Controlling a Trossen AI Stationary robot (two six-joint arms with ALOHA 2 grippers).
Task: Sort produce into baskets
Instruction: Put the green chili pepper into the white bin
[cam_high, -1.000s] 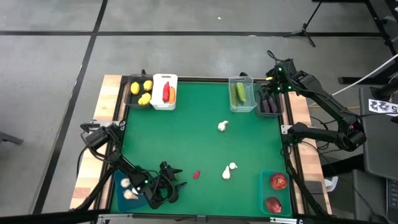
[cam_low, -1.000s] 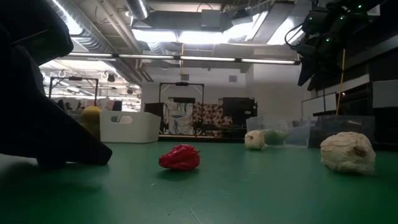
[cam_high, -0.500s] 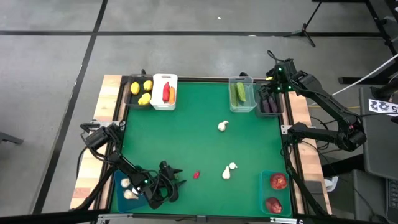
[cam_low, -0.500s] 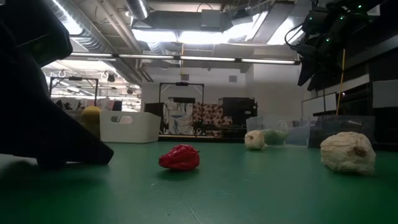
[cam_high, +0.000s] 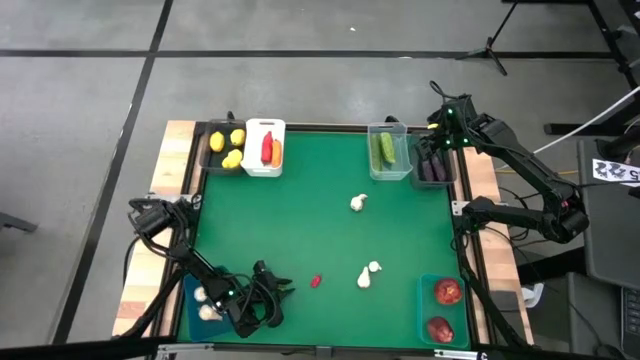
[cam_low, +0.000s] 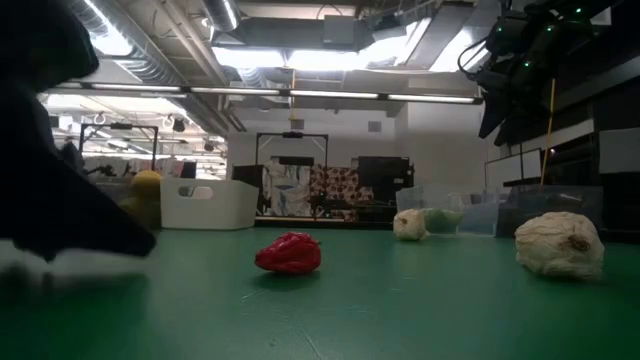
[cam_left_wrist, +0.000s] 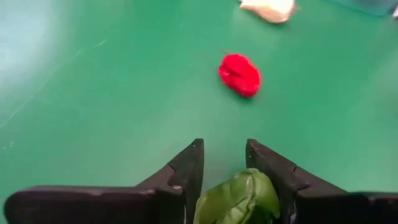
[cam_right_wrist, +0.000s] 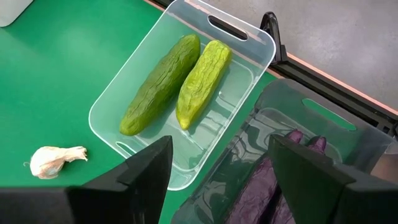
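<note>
My left gripper is low over the mat near the table's near left corner, shut on a green leaf-shaped piece. Just to its right a small red chili-like piece lies on the mat, with two white garlic bulbs beyond it and a third mid-table. My right gripper hangs open, holding nothing, high over the far right corner. Below it are the clear basket with two green cucumbers and the dark basket with purple eggplants. My left gripper pinches the green leaf-shaped piece between its two fingers, by the end that shows between them. The fingers slant down toward the table's right side. The rest of the piece is cut off by the picture's edge, so I cannot tell whether it is clear of the mat.
Near left is a teal basket holding garlic; near right a teal basket holds round red fruits. Far left stand a dark basket with lemons and a white basket with a red and an orange piece. The mat's middle has a garlic bulb on it.
My left gripper has shut, its fingers drawing together, and has risen slightly. The red piece and the garlic bulbs lie where they were. My right arm has kept still.
</note>
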